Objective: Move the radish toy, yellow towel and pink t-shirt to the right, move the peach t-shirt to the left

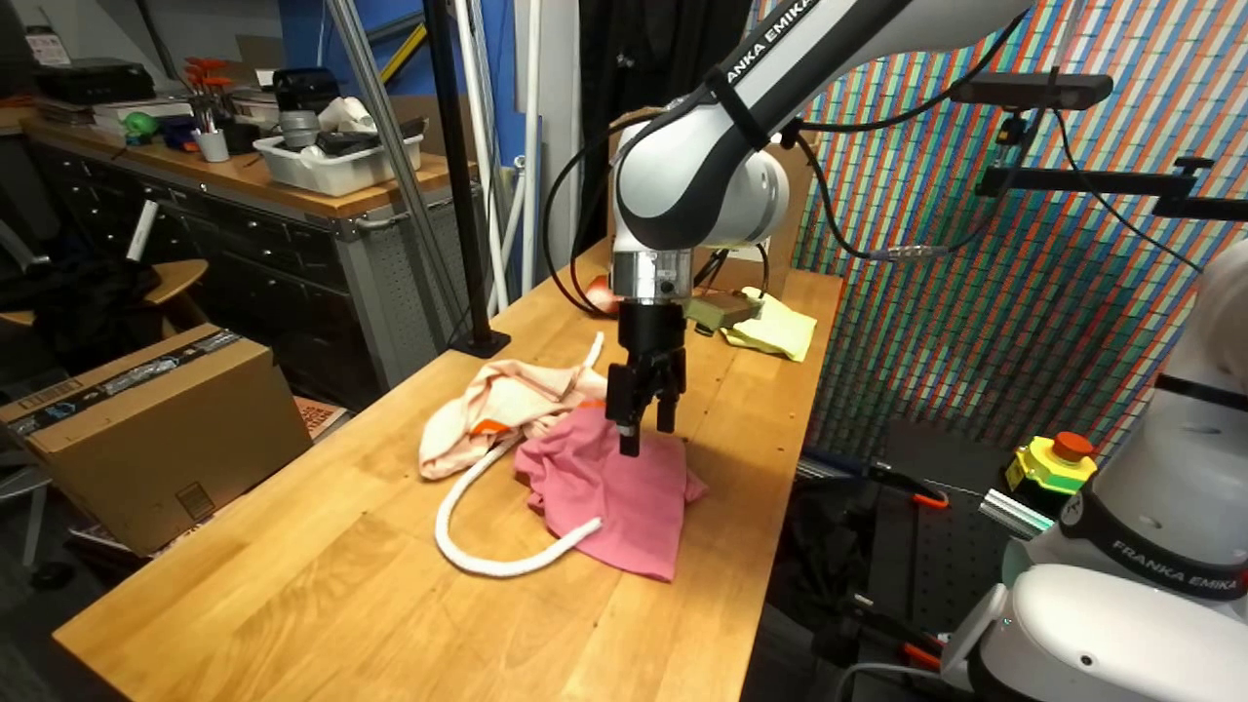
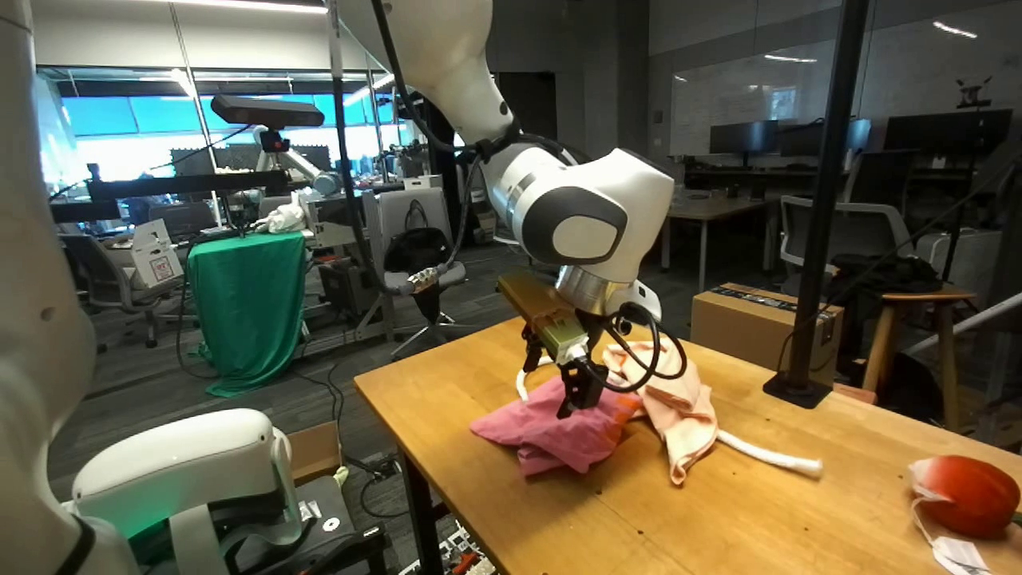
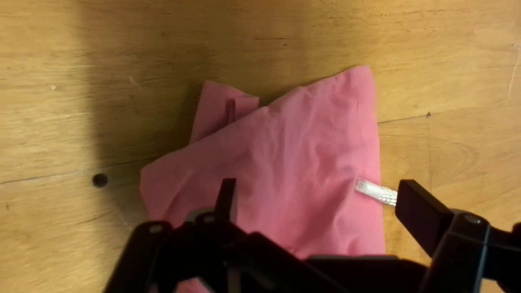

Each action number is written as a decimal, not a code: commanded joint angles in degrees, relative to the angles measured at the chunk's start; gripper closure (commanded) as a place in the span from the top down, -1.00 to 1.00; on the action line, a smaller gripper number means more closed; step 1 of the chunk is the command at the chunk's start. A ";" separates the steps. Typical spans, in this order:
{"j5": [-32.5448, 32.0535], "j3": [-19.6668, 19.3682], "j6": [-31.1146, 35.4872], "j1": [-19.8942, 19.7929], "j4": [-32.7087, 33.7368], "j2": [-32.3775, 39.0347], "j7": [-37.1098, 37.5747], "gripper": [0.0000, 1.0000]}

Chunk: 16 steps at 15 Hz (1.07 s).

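Pink tee (image 1: 624, 497), peach tee (image 1: 507, 390), red radish toy (image 2: 978, 495), towel (image 1: 780, 329) prob. lt. yellow.

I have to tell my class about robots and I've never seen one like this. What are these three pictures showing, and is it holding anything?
The big white machine is a robot arm. At its end is a gripper, a simple hand with two black fingers.

Two pictures look on from different places outside the robot. The close-up is taken from the robot's own wrist, looking down.

On the wooden table you can see a pink t-shirt, a peach t-shirt, a yellow towel, a red radish toy and a white rope, with one end lying on the pink t-shirt.

The gripper is open above the pink t-shirt, so it isn't holding anything.
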 commanded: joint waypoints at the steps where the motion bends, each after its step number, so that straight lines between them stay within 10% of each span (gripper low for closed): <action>1: 0.55 -0.15 0.22 1.31 2.43 2.38 -2.06 1.00; 16: -11.38 -0.95 14.35 5.98 1.55 5.74 5.40 1.00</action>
